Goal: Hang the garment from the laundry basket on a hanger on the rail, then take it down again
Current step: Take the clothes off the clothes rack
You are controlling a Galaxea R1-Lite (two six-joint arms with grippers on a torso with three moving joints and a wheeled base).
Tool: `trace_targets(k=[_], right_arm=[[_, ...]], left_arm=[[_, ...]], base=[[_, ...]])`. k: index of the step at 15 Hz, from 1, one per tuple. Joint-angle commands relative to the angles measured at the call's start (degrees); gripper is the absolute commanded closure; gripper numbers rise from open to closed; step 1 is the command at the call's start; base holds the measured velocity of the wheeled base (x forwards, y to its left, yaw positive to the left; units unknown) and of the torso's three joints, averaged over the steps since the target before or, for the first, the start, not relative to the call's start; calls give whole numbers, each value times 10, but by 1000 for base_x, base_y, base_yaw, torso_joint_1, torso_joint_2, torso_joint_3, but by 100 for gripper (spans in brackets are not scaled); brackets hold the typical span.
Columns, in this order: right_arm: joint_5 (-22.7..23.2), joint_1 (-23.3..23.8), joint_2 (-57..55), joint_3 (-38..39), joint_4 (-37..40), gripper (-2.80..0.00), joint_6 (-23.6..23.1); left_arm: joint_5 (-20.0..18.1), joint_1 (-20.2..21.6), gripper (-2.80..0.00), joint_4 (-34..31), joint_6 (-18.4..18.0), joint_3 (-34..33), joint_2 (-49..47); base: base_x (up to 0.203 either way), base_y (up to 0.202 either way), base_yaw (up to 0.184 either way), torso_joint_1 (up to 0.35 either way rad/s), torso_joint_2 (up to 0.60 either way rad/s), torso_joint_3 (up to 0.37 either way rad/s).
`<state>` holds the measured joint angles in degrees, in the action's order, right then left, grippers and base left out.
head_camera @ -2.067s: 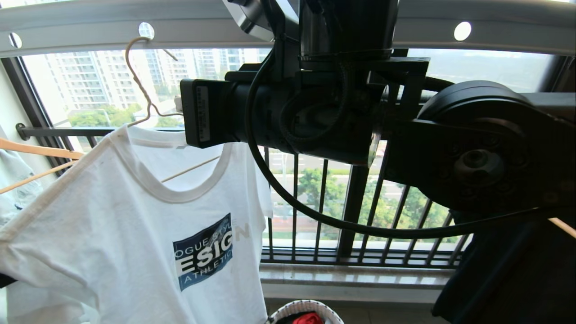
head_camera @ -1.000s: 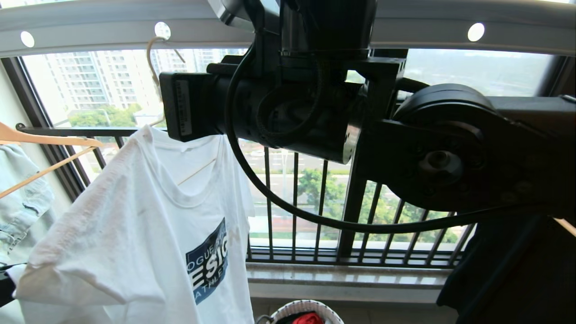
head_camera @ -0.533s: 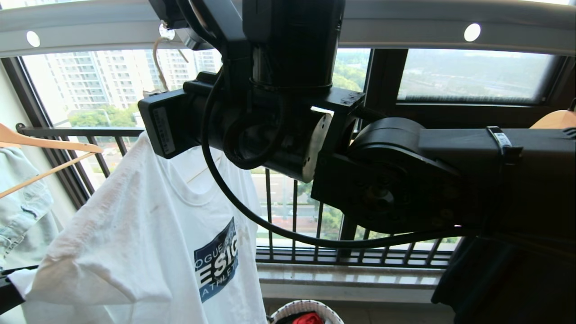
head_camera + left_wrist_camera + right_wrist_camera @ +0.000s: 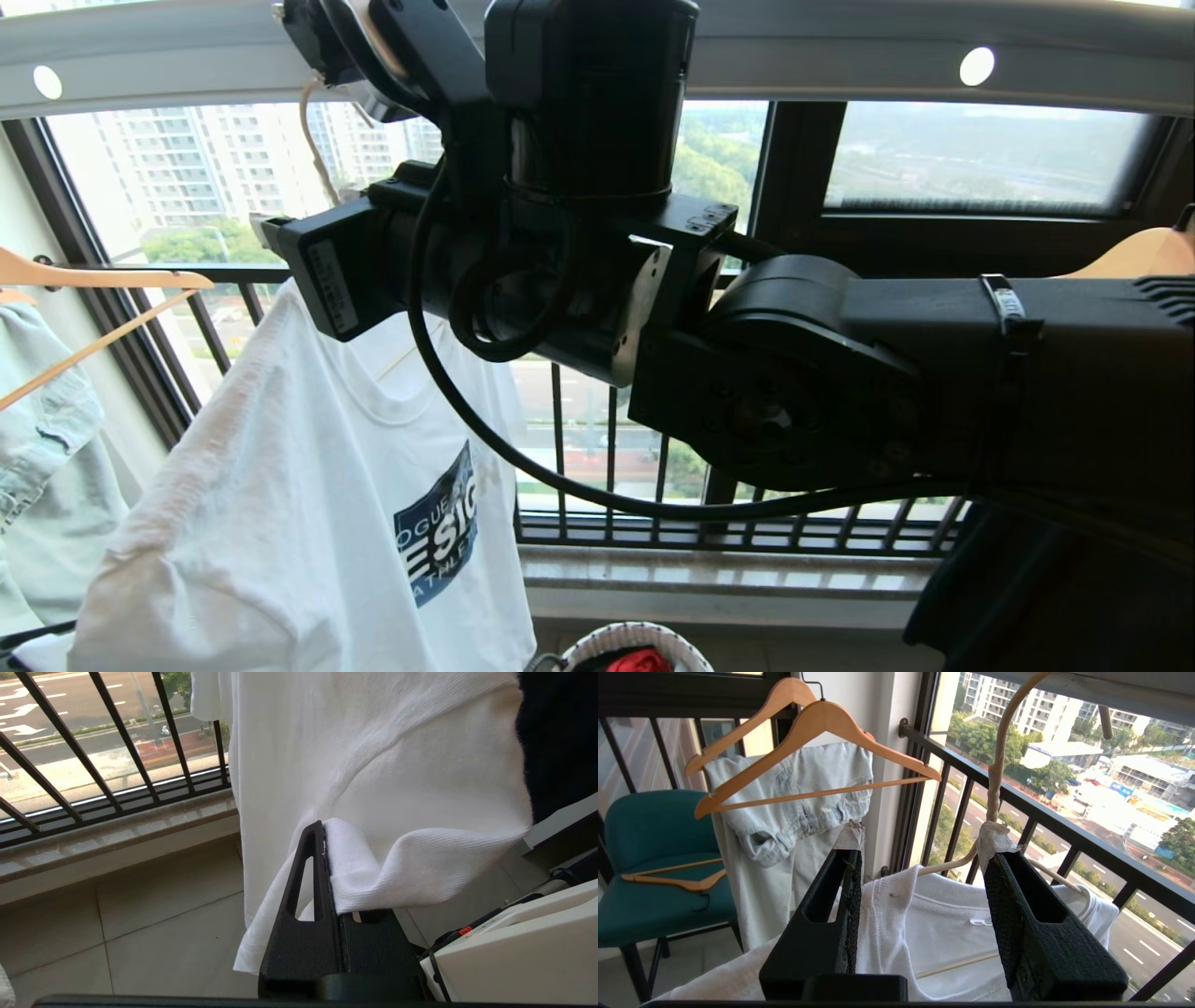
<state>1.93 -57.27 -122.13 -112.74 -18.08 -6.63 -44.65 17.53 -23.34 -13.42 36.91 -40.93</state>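
Note:
The garment (image 4: 308, 504), a white T-shirt with a dark blue chest print, hangs on the cream wire hanger (image 4: 306, 140). The hanger's hook reaches up to the grey rail (image 4: 887, 56). My right gripper (image 4: 924, 844) is open just under the rail. One of its fingertips (image 4: 994, 842) rests against the hanger (image 4: 994, 774) at its neck, and the collar of the garment (image 4: 924, 914) lies below the gap. My left gripper (image 4: 323, 830), low at the left, is shut on a fold at the edge of the garment (image 4: 373, 765). The laundry basket (image 4: 644, 637) stands on the floor below.
Wooden hangers (image 4: 817, 723) carrying pale denim hang at the left, over a teal chair (image 4: 654, 858). The black window guard (image 4: 607, 448) runs behind the shirt. A red cloth (image 4: 639, 661) lies in the basket. A black garment (image 4: 1074, 579) hangs at the right.
My right arm has shifted a little left, keeping its gripper up beside the hanger's hook at the rail. The shirt's held corner has shifted at the left, at about the same height.

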Motion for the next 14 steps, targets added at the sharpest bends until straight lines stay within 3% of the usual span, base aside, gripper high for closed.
trace_targets(k=[1, 5, 8, 11, 14], right_arm=[[1, 0, -21, -4, -8, -280, -10], [2, 0, -28, -4, -41, -280, -11], [12, 0, -28, -4, -42, -280, -11], [50, 10, -30, -4, -42, -280, -10], [55, 15, -33, -4, -42, -280, -10]], left_arm=[[-3, -12, 0, -1, -1, -13, 26], [-10, -29, 0, -1, -1, -19, 40], [-56, -30, 0, -4, 0, -30, 61], [-59, -31, 0, -13, 0, -33, 67], [-58, -39, 0, -12, -1, -34, 64]], base=[[0, 0, 0, 0, 0, 0], [0, 0, 0, 0, 0, 0], [0, 0, 0, 0, 0, 0], [0, 0, 0, 0, 0, 0], [0, 0, 0, 0, 0, 0]])
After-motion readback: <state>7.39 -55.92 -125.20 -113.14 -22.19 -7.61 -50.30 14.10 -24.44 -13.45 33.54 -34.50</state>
